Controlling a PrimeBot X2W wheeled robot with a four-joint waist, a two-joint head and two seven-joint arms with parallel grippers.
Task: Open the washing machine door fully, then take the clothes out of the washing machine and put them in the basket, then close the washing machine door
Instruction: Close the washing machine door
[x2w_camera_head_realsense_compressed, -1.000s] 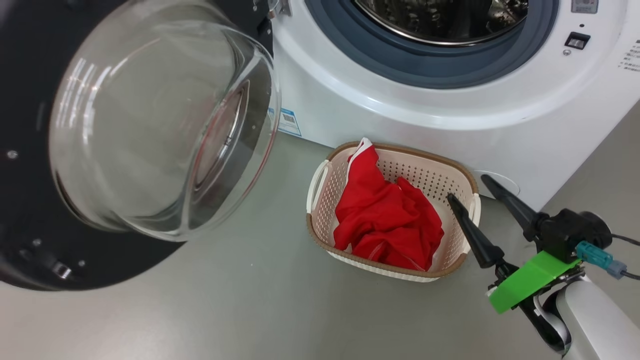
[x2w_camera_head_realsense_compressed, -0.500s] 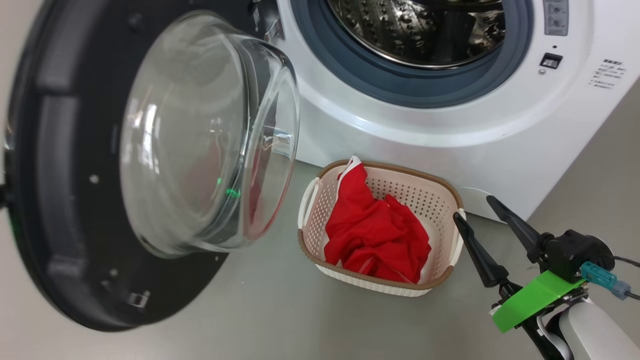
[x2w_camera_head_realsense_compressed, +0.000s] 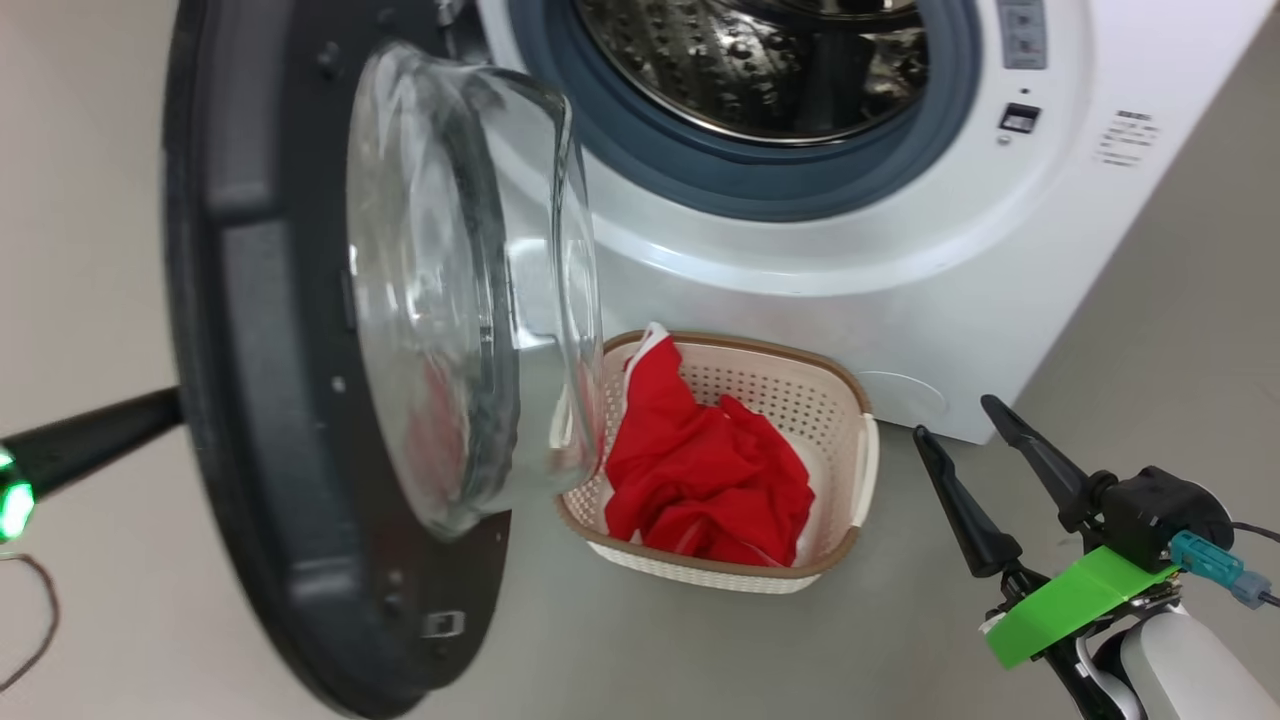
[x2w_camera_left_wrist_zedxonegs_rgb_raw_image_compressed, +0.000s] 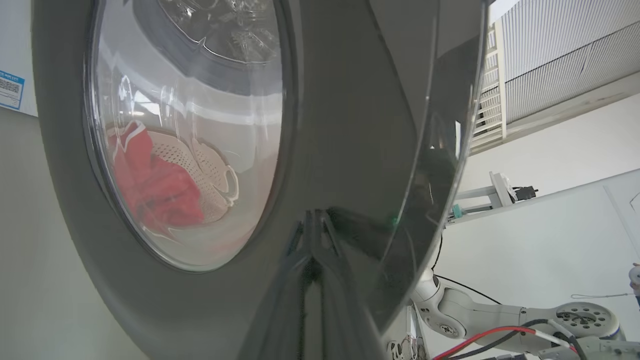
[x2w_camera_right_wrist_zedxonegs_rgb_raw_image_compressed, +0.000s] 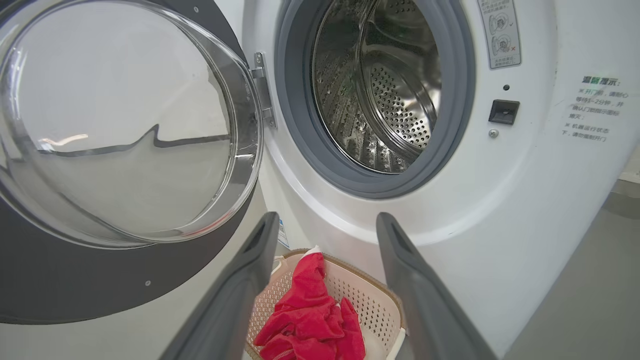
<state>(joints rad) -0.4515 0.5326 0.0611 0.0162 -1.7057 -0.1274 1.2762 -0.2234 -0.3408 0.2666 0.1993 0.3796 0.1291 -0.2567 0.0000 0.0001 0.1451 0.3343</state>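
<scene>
A large round glossy black door (x2w_camera_head_realsense_compressed: 250, 400) with a bulging clear glass window stands swung out from a big white front-loading washing machine (x2w_camera_head_realsense_compressed: 800, 260), whose perforated steel drum (x2w_camera_head_realsense_compressed: 740, 70) is exposed. On the grey floor (x2w_camera_head_realsense_compressed: 700, 650), just in front of the machine, sits a small cream perforated plastic basket (x2w_camera_head_realsense_compressed: 780, 385) holding crumpled bright red clothes (x2w_camera_head_realsense_compressed: 700, 470). My left end effector (x2w_camera_head_realsense_compressed: 130, 420), fingers closed together on nothing, meets the door's outer face. My right end effector (x2w_camera_head_realsense_compressed: 955, 420) hovers spread wide and empty, just right of the basket.
</scene>
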